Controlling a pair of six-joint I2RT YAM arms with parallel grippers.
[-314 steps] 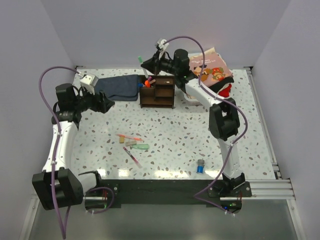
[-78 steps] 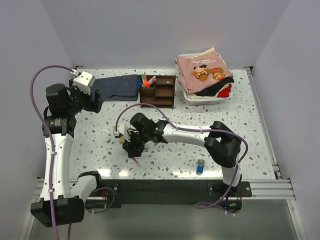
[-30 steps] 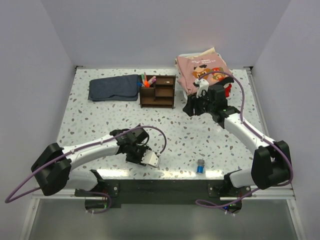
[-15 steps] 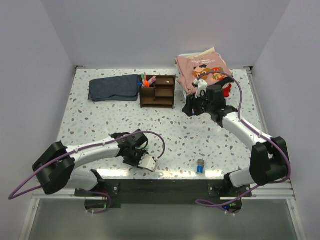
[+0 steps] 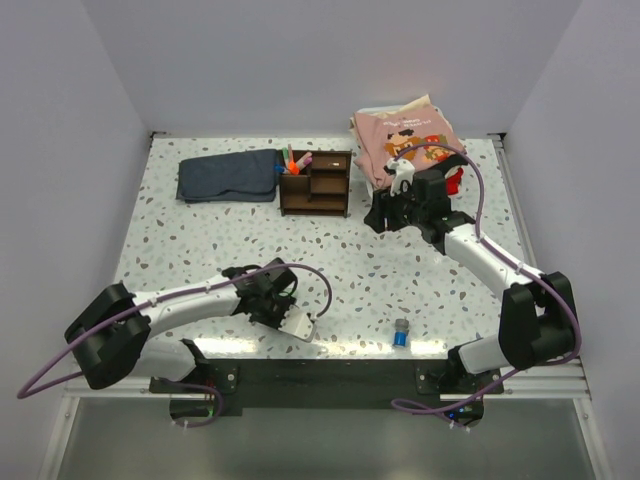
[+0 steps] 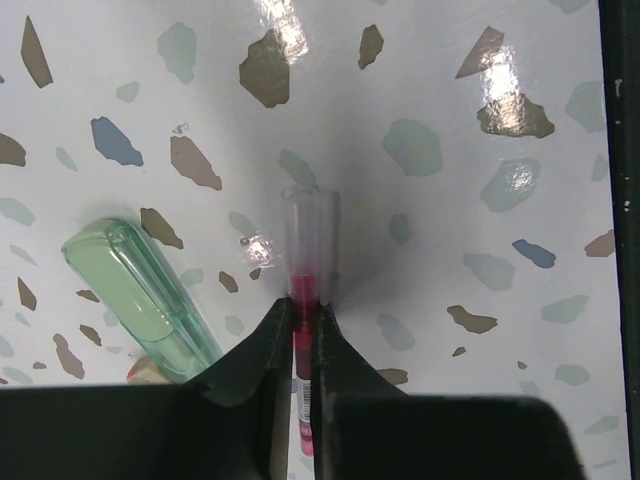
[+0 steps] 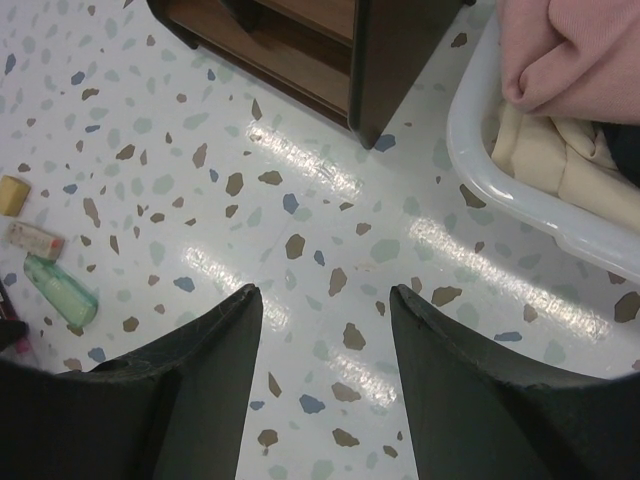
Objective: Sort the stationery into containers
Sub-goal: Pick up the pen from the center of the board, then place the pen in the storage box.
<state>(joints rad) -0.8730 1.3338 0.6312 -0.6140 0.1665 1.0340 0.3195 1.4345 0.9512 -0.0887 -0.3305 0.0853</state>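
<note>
In the left wrist view my left gripper [image 6: 304, 312] is shut on a red pen [image 6: 303, 285] with a clear cap, which lies on the table. A pale green marker [image 6: 140, 290] lies just left of it. From above, the left gripper [image 5: 270, 302] is low near the front edge and hides the pen. My right gripper [image 7: 322, 292] is open and empty, hovering over bare table right of the brown wooden organiser [image 5: 315, 182], whose left compartment holds several pens [image 5: 293, 160]. A small blue-capped bottle [image 5: 400, 333] stands near the front edge.
The white bin [image 7: 500, 170] of pink clothes [image 5: 410, 140] is close to the right gripper's right side. A dark blue folded cloth [image 5: 228, 175] lies left of the organiser. Tan erasers [image 7: 12, 195] lie beside the green marker.
The left jaws have closed onto the red pen. Both arms have moved a lot.
</note>
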